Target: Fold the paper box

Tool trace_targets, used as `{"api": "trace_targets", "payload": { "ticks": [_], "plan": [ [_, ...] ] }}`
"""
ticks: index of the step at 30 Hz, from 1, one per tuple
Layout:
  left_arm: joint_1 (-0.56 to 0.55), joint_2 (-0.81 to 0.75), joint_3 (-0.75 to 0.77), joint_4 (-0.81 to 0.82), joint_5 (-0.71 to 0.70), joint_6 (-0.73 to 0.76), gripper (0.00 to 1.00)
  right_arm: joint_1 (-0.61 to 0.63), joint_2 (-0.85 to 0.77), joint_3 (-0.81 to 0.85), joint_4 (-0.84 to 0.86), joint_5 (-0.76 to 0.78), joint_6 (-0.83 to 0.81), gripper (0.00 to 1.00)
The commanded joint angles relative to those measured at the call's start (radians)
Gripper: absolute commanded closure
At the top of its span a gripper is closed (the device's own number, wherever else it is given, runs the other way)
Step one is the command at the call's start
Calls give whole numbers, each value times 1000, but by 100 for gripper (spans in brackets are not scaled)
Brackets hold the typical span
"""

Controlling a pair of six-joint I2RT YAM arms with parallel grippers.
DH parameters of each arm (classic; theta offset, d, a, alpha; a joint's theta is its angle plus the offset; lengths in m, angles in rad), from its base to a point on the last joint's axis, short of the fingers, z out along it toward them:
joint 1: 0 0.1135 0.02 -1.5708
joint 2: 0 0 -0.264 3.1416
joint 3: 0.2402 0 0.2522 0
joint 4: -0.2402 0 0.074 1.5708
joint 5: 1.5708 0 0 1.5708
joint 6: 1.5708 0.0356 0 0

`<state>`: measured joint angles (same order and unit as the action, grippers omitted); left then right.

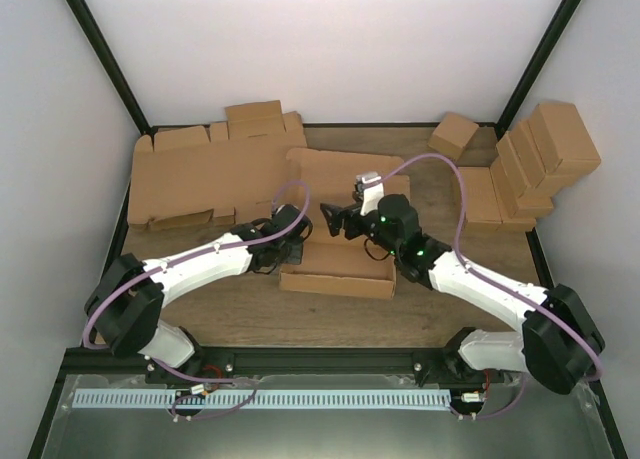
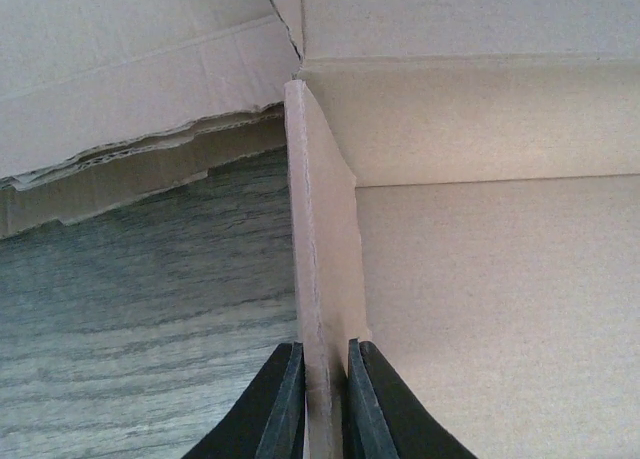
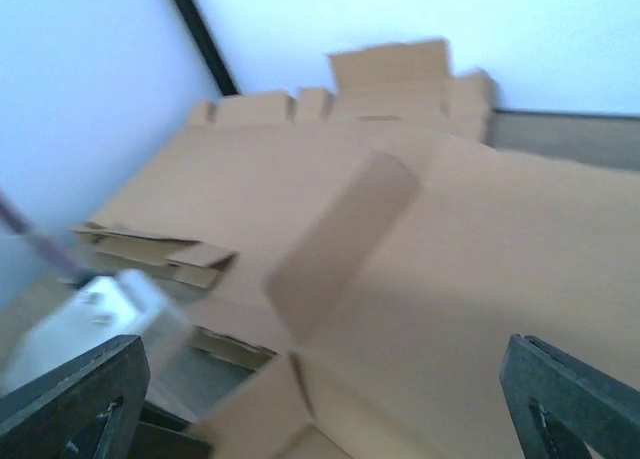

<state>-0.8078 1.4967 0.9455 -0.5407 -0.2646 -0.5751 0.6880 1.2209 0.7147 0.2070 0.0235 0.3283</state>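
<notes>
The paper box [image 1: 335, 269] sits mid-table as a shallow tray, its lid [image 1: 340, 174] lying open toward the back. My left gripper [image 1: 290, 247] is shut on the box's upright left side wall [image 2: 320, 229], one finger [image 2: 285, 409] outside and one inside. My right gripper [image 1: 330, 219] hovers open and empty over the box's back left corner. In the blurred right wrist view its fingers [image 3: 90, 389] stand wide apart above the lid [image 3: 480, 269] and a raised side flap [image 3: 340, 239].
A pile of flat cardboard blanks [image 1: 200, 179] lies at the back left, touching the lid. Ready-made small boxes [image 1: 530, 164] are stacked at the back right, with one more [image 1: 453, 134] apart. Bare wooden table [image 1: 250, 309] lies in front of the box.
</notes>
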Motion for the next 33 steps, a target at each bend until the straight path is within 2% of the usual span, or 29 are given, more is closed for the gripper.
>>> {"api": "trace_targets", "payload": {
  "ticks": [1, 8, 16, 20, 26, 30, 33],
  "plan": [
    [-6, -29, 1, 40, -11, 2, 86, 57, 44, 22, 234, -47, -93, 0],
    [-5, -30, 8, 32, 0, -12, 86, 72, 155, 53, 403, -189, -173, 0],
    [-4, -54, -9, -4, -21, -45, 86, 75, 311, 195, 317, -193, -182, 0],
    [-4, -75, -18, 13, -2, -50, 86, 76, 226, 127, 379, -189, -195, 0],
    [-4, -76, -34, 39, 24, -50, 84, 74, 136, 126, 208, -93, -191, 0],
    [-3, -87, -82, 81, 31, -45, 76, 50, 66, 66, 108, -9, -136, 0],
    [-4, -90, -91, 99, 45, -34, 64, 34, 29, 20, 38, -18, -100, 0]
  ]
}}
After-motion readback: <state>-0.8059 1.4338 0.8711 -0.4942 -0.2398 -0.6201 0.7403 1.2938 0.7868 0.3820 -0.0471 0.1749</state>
